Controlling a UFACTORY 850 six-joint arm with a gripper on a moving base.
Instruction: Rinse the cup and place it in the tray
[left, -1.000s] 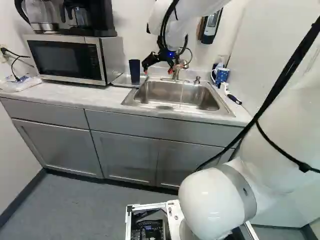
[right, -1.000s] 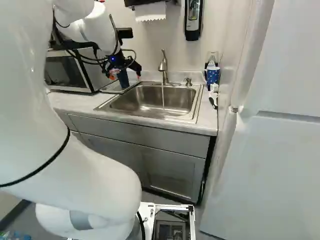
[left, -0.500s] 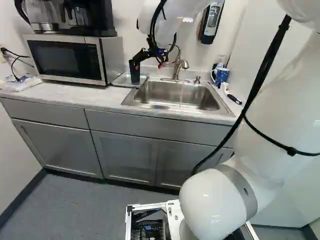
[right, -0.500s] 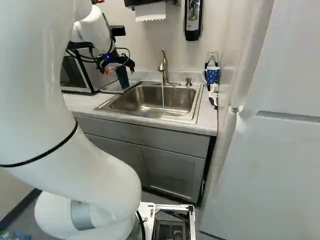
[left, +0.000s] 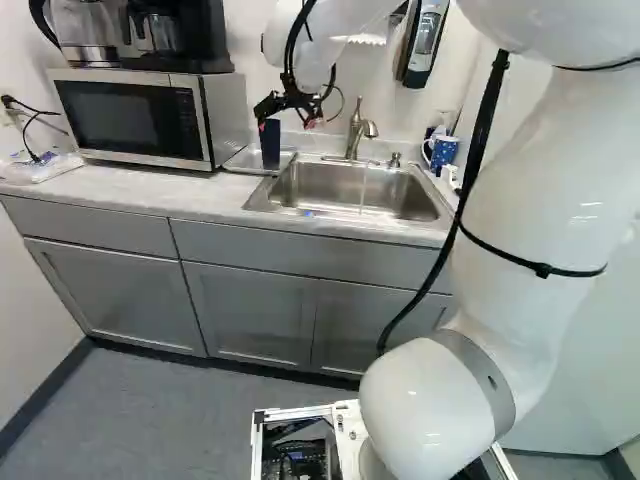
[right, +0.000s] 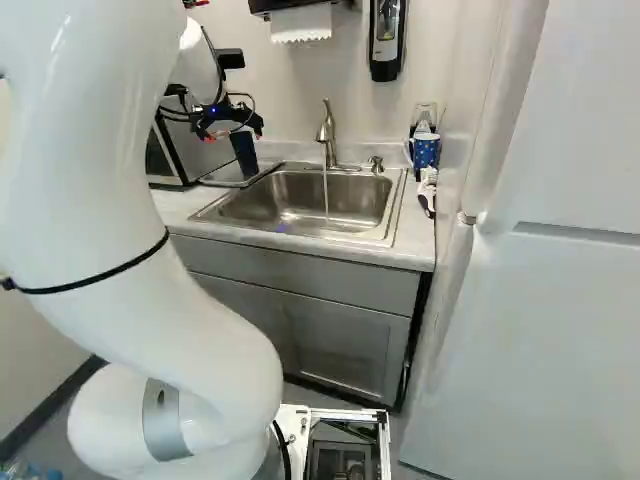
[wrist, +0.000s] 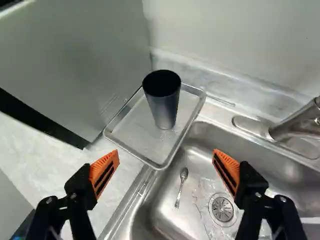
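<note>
Tall dark-blue tapered cup (wrist: 166, 107) upright in the shallow rectangular metal tray (wrist: 140, 132), ahead of the black gripper (left: 287, 120).
The gripper is letting nothing touch its orange pads (wrist: 104, 172), fingers spread wide; the cup's inside is too dark to read, while the stainless-steel sink (wrist: 165, 200) beneath holds a small metal spoon (wrist: 184, 173) and running water.

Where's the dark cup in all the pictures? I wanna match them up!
Left base view: the dark cup is left of the middle, between the microwave and the sink.
Right base view: upper left, beside the sink.
Wrist view: ahead of the open gripper, on the tray.
Shared landmark: the metal tap.
</note>
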